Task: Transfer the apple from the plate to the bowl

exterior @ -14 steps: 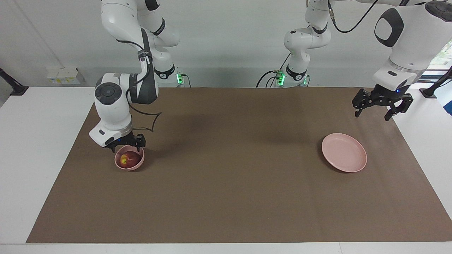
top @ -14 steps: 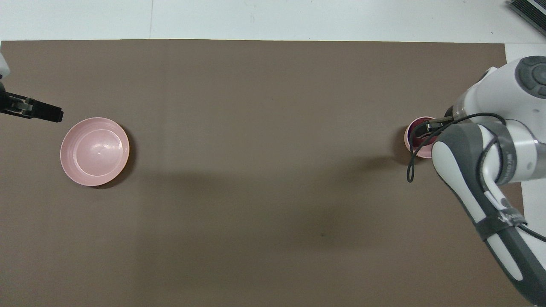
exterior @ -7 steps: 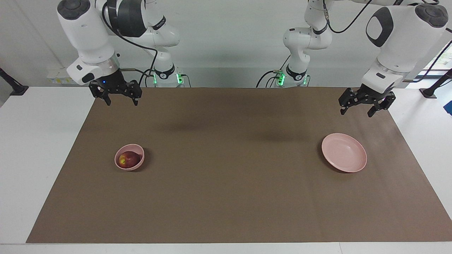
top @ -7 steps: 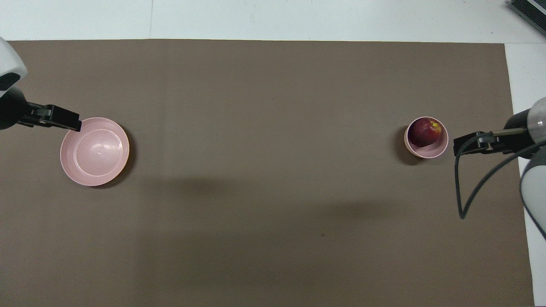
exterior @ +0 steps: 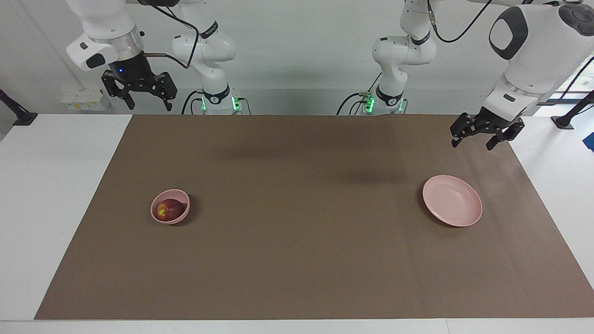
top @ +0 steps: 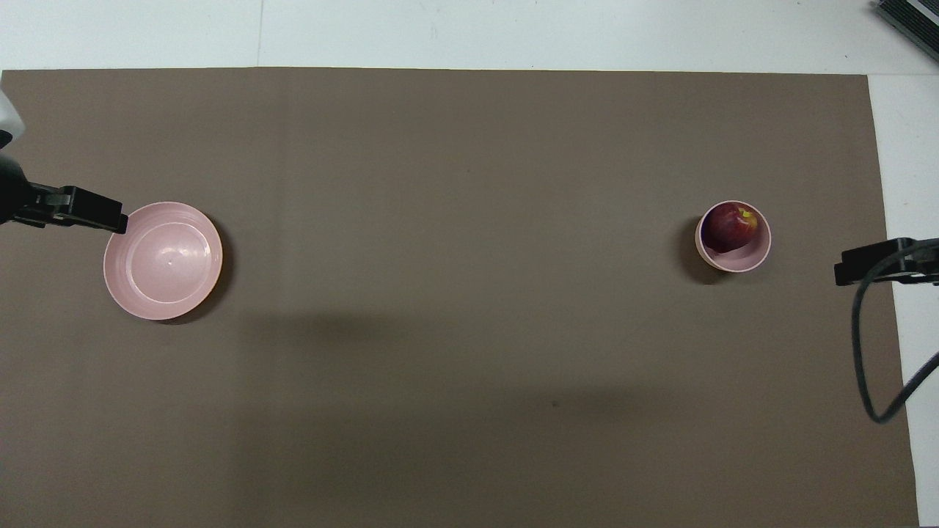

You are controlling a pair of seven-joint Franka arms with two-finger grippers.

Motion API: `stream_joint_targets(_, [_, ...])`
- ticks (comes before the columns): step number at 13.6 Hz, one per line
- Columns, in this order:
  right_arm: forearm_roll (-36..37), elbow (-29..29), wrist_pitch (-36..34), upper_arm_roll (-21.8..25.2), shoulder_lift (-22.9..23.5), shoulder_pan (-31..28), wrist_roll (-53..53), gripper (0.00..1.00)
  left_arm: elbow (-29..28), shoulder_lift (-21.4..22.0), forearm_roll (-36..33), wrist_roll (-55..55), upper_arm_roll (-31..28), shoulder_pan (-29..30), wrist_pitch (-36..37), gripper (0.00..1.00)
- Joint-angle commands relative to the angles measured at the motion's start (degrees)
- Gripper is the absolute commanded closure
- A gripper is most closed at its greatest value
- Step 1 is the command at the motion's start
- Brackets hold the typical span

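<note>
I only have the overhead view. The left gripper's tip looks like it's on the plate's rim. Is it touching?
Observer: No. The left gripper hangs in the air above the mat, clear of the plate.
Operator: Are its fingers open?
Observer: Yes, open and empty.
Operator: And the right gripper? I see just a tip.
Observer: The right gripper is raised high, open and empty, well clear of the bowl.

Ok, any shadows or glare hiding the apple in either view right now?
Facing view: the apple shows clearly inside the bowl, with only a soft shadow beside the bowl. Overhead view: the bowl's wall shades part of the apple; no glare, its yellow patch is visible.
</note>
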State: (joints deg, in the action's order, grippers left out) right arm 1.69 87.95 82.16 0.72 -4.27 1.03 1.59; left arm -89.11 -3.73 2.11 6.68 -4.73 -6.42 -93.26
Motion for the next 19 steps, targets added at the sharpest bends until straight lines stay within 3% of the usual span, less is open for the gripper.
stream_joint_targets(1, [-2.1,1.1,-0.1,0.1,-0.7,-0.9,0.1,0.00,-1.1,1.3,0.5,0.1,-0.3,0.3,0.7,0.00])
stream_joint_targets(19, [-1.8,2.8,0.1,0.2,-1.1,-1.0,-0.3,0.00,-1.1,1.2,0.5,0.1,-0.4,0.4,0.8,0.00])
